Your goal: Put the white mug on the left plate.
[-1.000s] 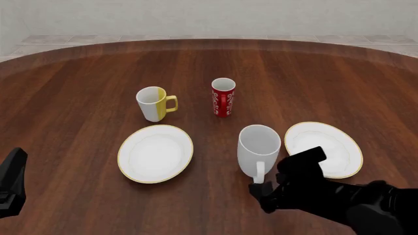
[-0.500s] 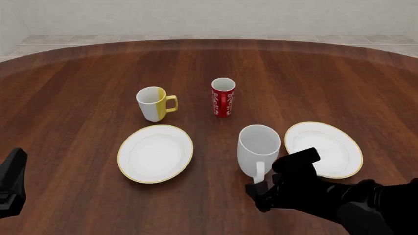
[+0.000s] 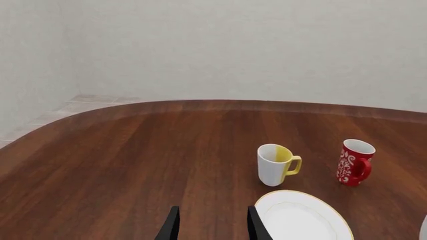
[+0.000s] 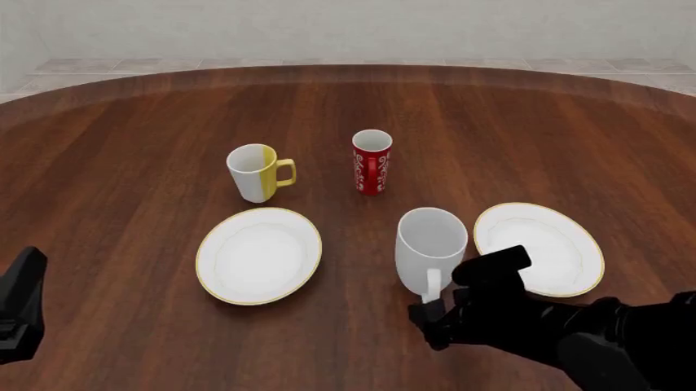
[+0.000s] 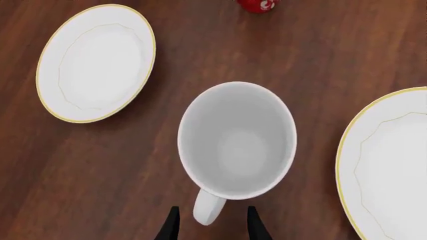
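Three mugs (image 4: 432, 248) (image 4: 254, 172) (image 4: 371, 161); two plates (image 4: 259, 255) (image 4: 540, 247); two pincers (image 4: 429, 319) (image 3: 210, 227).

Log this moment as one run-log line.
phase: grasp approach | right gripper: open, fingers astride white mug handle | mug: upright on table, between plates | left plate: empty | left gripper: open, idle

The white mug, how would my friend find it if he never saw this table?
Find the two gold-rimmed plates on the brown table. The white mug stands between them, beside the right one. It's all white and biggest; the others are white-and-yellow and red.
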You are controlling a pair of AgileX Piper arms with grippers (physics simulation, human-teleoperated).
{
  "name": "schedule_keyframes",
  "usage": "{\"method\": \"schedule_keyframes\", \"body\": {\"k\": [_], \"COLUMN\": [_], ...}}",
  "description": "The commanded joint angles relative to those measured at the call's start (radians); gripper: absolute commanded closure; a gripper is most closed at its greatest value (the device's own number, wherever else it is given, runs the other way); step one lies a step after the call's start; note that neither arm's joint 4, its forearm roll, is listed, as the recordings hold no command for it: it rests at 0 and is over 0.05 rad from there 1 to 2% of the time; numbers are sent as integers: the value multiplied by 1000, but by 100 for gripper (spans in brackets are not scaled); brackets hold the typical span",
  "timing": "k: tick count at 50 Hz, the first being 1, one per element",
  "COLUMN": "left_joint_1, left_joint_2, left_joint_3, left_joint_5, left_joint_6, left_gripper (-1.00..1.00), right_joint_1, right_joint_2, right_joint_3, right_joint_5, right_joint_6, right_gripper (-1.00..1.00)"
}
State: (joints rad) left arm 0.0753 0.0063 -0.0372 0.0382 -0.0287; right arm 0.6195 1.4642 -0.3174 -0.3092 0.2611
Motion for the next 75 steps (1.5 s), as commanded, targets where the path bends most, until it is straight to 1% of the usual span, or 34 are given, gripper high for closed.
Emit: {"method": "schedule_keyframes", "body": {"k": [1, 25, 26, 33, 43, 47, 50, 55, 59, 66, 67, 75], "left_joint_1": [0, 0, 0, 3, 2, 3, 4, 8, 8, 5, 6, 6], "left_joint_2": [3, 9, 12, 8, 26, 32, 59, 63, 80, 79, 80, 86], "left_joint_3": [4, 13, 14, 16, 23, 25, 28, 27, 30, 31, 31, 32], "left_joint_5": [-4, -14, -17, -14, -34, -40, -69, -72, -90, -90, -90, -96], "left_joint_6": [0, 0, -1, -1, -3, -1, 0, -2, -2, -1, -1, -2], "left_gripper": [-100, -100, -100, -100, -100, -100, -100, -100, -100, -100, -100, -100], "right_joint_1": [-2, 5, 4, 9, 3, -1, -3, -3, 1, 22, 24, 39], "right_joint_2": [2, -12, -16, -21, -31, -50, -62, -87, -84, -95, -107, -137], "right_joint_3": [-2, -18, -18, -21, -19, -17, -16, -17, -19, -25, -26, -34], "right_joint_5": [-2, 16, 17, 22, 24, 31, 35, 49, 49, 60, 67, 95], "right_joint_6": [6, 26, 24, 29, 19, 7, -5, -22, -34, -48, -57, -63], "right_gripper": [-100, -100, 100, 100, 100, 100, 100, 100, 100, 100, 100, 100]}}
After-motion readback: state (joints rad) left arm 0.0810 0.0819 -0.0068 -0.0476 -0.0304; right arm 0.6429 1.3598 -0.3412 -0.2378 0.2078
